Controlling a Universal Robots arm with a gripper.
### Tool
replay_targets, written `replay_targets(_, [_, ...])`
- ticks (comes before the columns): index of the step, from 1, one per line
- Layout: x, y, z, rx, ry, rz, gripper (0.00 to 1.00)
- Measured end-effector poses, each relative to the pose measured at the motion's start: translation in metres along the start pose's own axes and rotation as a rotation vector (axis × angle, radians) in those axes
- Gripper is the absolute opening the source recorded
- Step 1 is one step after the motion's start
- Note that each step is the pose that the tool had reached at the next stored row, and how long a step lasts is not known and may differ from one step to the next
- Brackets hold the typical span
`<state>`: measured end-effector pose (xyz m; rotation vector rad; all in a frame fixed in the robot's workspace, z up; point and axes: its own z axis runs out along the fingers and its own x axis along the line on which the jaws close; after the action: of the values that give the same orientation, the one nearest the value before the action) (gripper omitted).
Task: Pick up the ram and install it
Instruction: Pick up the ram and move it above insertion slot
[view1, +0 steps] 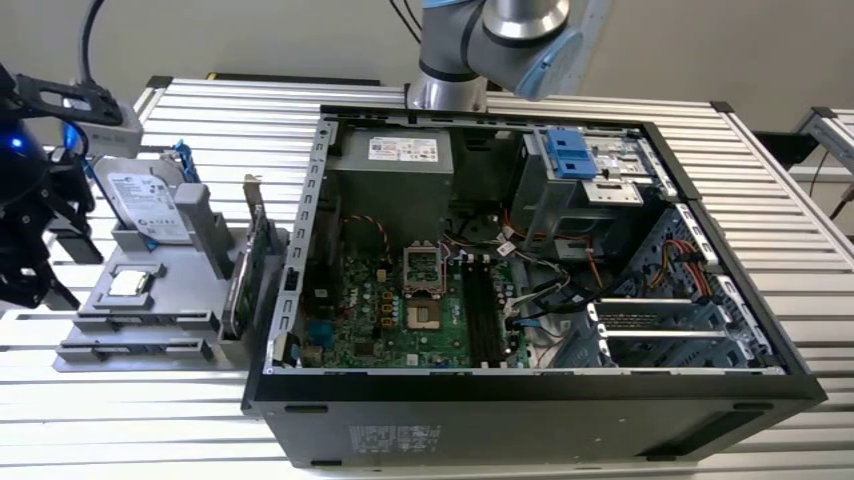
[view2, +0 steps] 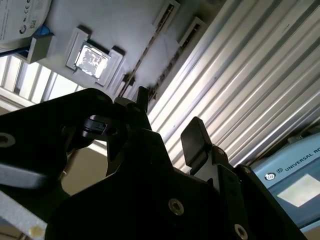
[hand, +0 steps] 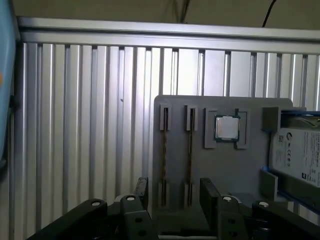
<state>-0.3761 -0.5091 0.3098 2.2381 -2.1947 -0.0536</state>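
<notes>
Gripper (hand: 176, 194) open, nothing held: two black fingers (hand: 210, 192) apart w/ a bare gap btw them in both wrist views. Just past the fingertips in the first wrist view lies a gray tray (hand: 230, 170). The ram (hand: 189, 150) stands on edge in one of its slots, w/ a second stick (hand: 164, 150) in the slot beside it; neither is touched. A square silver chip (hand: 226, 128) sits in the next pocket & a hard drive (hand: 300, 155) w/ blue rails beyond that. In the exterior view the gripper hangs at the far left edge, nr the tray's left end. A green card (view1: 248, 255) stands at the tray's right side, next to the open PC case (view1: 534, 385) mid-frame, all on a ribbed metal table (view1: 801, 200).
</notes>
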Motion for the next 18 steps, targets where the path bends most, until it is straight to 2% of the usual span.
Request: replay_targets(18, [0.0004, -0.0006, 0.0196, 0.0001, -0.0001, 0.000, 1.00])
